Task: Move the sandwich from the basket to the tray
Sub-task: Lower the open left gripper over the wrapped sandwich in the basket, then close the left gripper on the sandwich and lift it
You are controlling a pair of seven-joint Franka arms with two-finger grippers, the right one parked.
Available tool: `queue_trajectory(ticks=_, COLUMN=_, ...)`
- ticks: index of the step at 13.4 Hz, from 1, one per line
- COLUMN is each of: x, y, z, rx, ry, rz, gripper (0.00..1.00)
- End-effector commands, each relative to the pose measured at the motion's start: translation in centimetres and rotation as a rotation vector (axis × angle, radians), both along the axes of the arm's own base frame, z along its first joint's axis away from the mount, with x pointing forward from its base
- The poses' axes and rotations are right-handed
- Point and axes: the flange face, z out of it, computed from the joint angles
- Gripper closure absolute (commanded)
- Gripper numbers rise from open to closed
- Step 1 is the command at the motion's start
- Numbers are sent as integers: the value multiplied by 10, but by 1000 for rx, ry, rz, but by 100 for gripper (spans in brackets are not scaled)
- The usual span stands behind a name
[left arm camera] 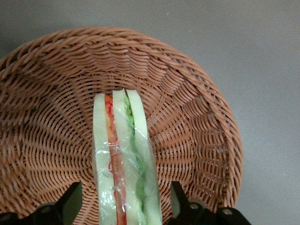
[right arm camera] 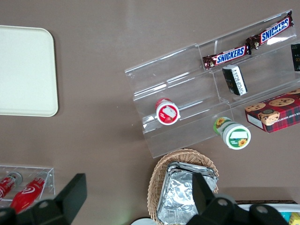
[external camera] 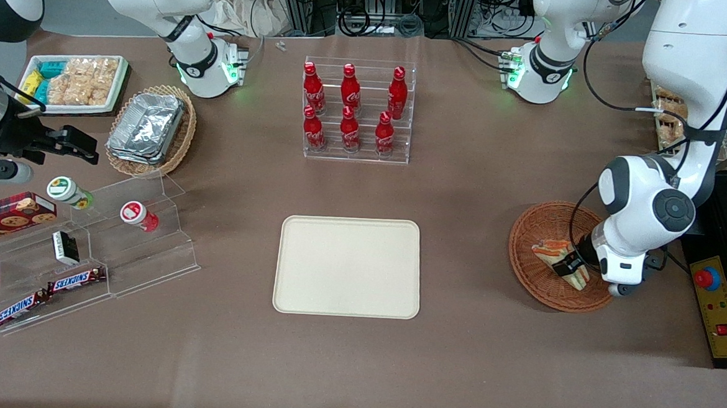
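Brown tabletop, and the cream tray point(external camera: 348, 266) sits bare near the middle of it, so nothing's delivered yet on my end. The wicker basket point(external camera: 536, 228) is over by the working arm's edge, with the sandwich point(external camera: 563, 261) still lying in it. I've got the arm bent low over the basket, gripper point(left arm camera: 125, 204) spread wide, one finger each side of the wedge, not squeezing. Grab, lift and carry all left.

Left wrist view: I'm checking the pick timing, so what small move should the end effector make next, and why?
Probably close. The end effector sits open low in the round reddish-brown wicker basket, one finger on each side of the clear-wrapped triangular sandwich, gaps showing, so nothing grips it yet.
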Motion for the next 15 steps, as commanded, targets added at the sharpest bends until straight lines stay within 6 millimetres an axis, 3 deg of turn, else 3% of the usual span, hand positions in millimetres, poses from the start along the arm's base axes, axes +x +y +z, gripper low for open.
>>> queue_trajectory(ticks=1, x=-2, y=-1, z=5, rx=13, ry=-2, rz=-6, gripper=68)
queue_trajectory(ticks=4, x=13, y=-10, z=40, rx=15, ry=90, rz=-15, gripper=85)
queue_trajectory(ticks=6, x=21, y=-19, z=78, rx=13, ry=151, rz=-31, gripper=86)
queue_trajectory(ticks=10, x=27, y=-22, z=188, rx=9, ry=214, rz=-49, gripper=87)
queue_trajectory(ticks=12, x=31, y=-37, z=239, rx=6, ry=206, rz=-85, gripper=87)
queue_trajectory(ticks=13, x=33, y=-46, z=249, rx=1, ry=189, rz=-103, gripper=87)
queue_trajectory(ticks=15, x=32, y=-80, z=246, rx=-12, ry=183, rz=-167, gripper=87)
